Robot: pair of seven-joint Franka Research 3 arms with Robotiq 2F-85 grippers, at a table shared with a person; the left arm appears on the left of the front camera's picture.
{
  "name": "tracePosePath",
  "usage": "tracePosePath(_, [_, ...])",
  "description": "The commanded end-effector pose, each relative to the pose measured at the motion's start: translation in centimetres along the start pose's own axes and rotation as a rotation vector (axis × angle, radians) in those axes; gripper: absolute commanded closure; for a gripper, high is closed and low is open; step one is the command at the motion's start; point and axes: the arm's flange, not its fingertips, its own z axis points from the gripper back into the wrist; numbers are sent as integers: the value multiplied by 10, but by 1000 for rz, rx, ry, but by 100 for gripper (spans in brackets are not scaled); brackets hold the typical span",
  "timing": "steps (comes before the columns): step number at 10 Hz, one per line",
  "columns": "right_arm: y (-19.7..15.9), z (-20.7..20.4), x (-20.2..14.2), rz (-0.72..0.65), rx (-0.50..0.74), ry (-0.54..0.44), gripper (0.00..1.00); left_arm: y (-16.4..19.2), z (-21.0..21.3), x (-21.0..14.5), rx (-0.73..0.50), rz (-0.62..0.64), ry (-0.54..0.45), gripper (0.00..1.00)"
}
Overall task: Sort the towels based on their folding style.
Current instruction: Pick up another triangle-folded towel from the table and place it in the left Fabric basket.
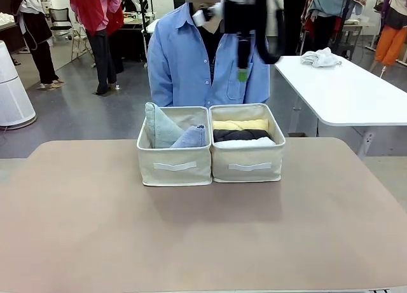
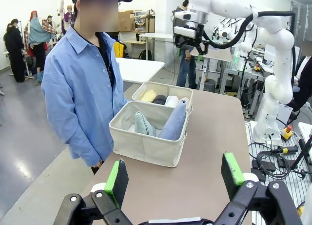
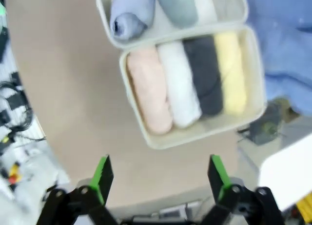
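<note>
Both my grippers open and empty, towels sorted into two boxes.

My right gripper (image 3: 160, 178) hangs above the right box (image 3: 258, 95), which holds the pink (image 3: 148, 91), white (image 3: 178, 83), dark grey (image 3: 202, 73) and yellow (image 3: 229, 69) rolls side by side. My left gripper (image 2: 174, 178) hovers near the table's (image 1: 203, 242) left end. The left box (image 1: 175, 166) holds the blue (image 1: 191, 137) and grey-green (image 1: 160, 124) cones, apparently upright.

Four rolled towels (image 3: 190, 83) boxed together, two cone towels (image 3: 151, 10) alongside
</note>
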Motion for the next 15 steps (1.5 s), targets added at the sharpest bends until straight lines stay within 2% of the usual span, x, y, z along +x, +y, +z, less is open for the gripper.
tracePosePath(1, [83,-58,-96,-62,-18,-53,0,-3,0,1,-4,-7,-6,0])
tracePosePath(4, [81,-62,-149,-135,-24,-106,0,-3,0,1,-4,-7,-6,0])
tracePosePath(6, [71,-64,-145,-200,-60,-91,0,-3,0,1,-4,-7,-6,0])
tracePosePath(7, [77,-58,-157,-159,-18,-64,0,-3,0,1,-4,-7,-6,0])
tracePosePath(13, [79,-60,-156,-156,-24,-77,0,-3,0,1,-4,-7,-6,0])
tracePosePath(14, [56,-47,-184,-33,110,-223,0,-3,0,1,-4,-7,-6,0])
tracePosePath(15, [42,-38,-210,72,156,-352,0,-3,0,1,-4,-7,-6,0])
